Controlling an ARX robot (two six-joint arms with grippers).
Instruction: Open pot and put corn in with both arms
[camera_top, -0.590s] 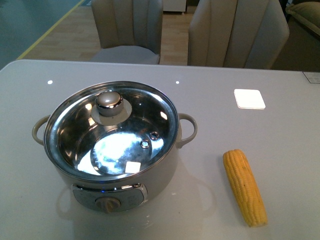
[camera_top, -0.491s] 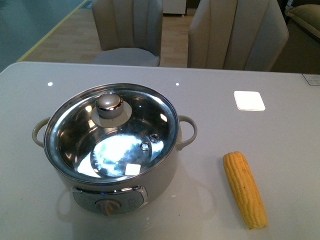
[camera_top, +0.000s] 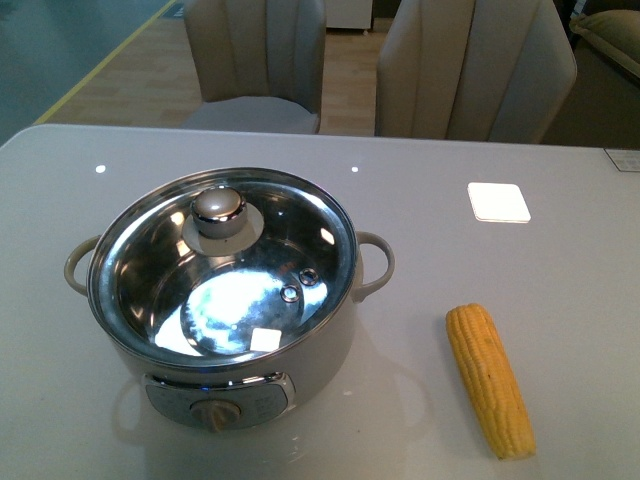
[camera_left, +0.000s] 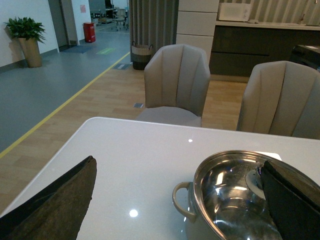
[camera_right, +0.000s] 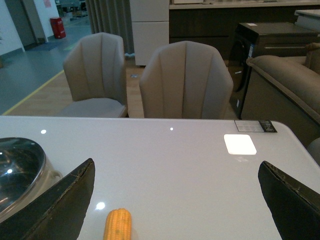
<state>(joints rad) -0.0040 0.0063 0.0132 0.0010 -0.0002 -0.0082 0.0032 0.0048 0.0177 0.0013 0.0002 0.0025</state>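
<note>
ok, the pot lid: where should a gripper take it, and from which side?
Pinch the metal knob, probably coming straight down from above. The lid lies flat, seated on the pot, leaving no free edge to catch; the knob is the only raised part.

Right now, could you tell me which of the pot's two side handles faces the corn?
The right handle, nearest the corn; the left handle points away from it.
</note>
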